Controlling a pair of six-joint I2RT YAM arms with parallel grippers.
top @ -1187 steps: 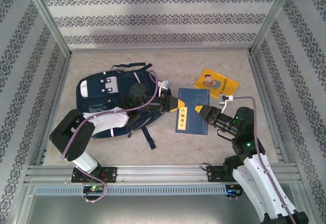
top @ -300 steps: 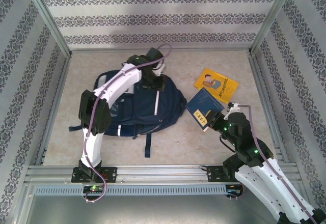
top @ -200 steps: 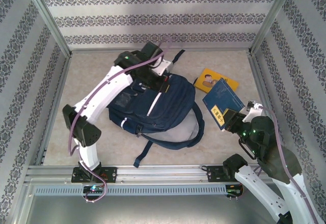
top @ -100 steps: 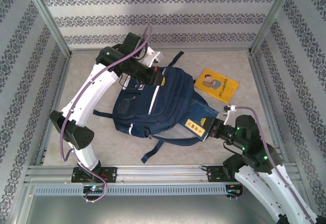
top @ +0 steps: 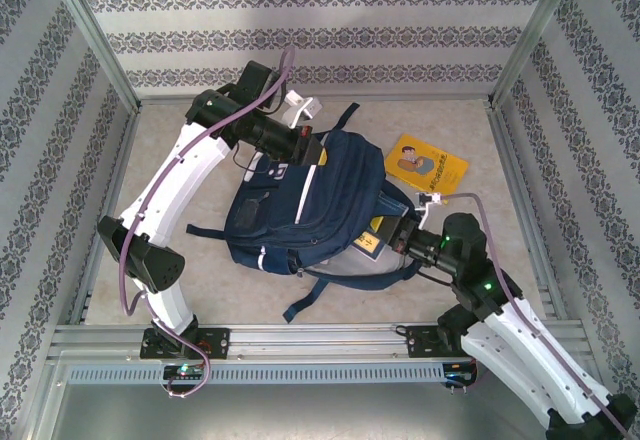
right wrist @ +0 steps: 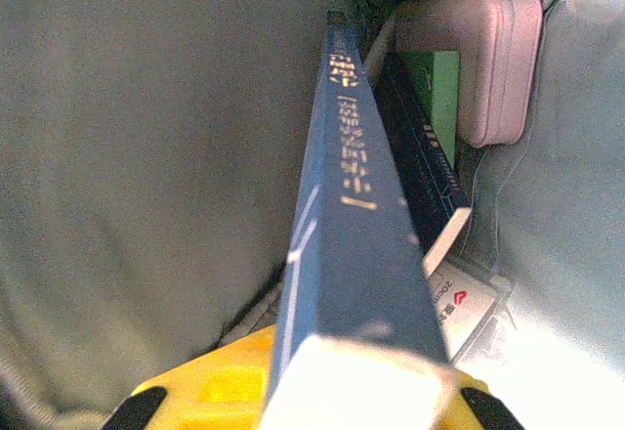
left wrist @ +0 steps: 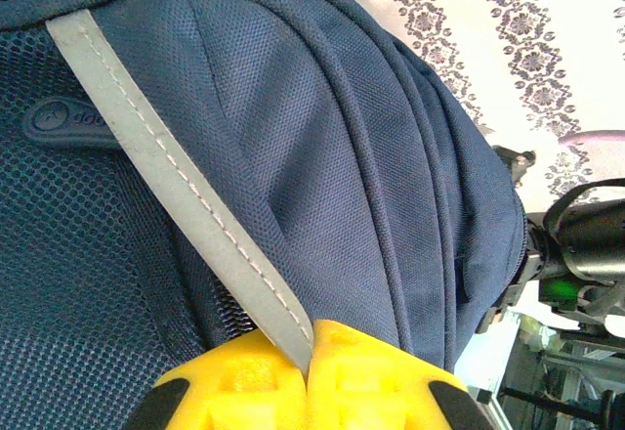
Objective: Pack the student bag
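The student bag (top: 310, 200), navy blue with a pale stripe, lies in the middle of the table, its opening facing right. My left gripper (top: 305, 150) is at the bag's far top edge. In the left wrist view its yellow fingers (left wrist: 244, 381) are shut on the grey strip (left wrist: 166, 176) of the bag (left wrist: 371, 156). My right gripper (top: 398, 237) is shut on a blue book (top: 375, 240) that sits partly inside the opening. In the right wrist view the book's spine (right wrist: 352, 205) runs into the bag beside the grey lining (right wrist: 146, 156).
Inside the bag lie a pink case (right wrist: 488, 68), a green book (right wrist: 435, 88), a dark book (right wrist: 420, 176) and a white ruler pack (right wrist: 464, 303). A yellow booklet (top: 425, 163) rests on the table to the bag's right. Loose straps (top: 340, 275) trail toward the near edge.
My right gripper has pushed the blue book further left into the bag, so less of it shows. The left gripper keeps its hold and has moved higher.
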